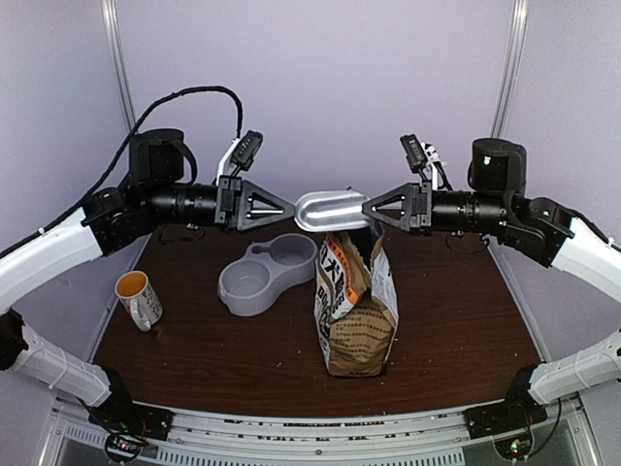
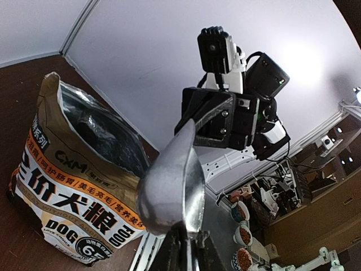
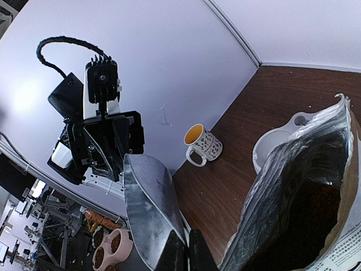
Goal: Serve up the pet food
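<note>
A metal scoop hangs level above the open kraft dog-food bag, and no kibble shows in it. My left gripper is shut on its rounded left end, and my right gripper is shut on its right edge. In the left wrist view the jaws pinch the scoop. In the right wrist view the jaws pinch its rim. Dark brown pet food shows dimly inside the bag. The grey double bowl stands empty left of the bag.
A patterned mug with a yellow inside stands upright at the table's left edge. The bag stands upright at the middle, its mouth right under the scoop. The wall runs close behind both arms.
</note>
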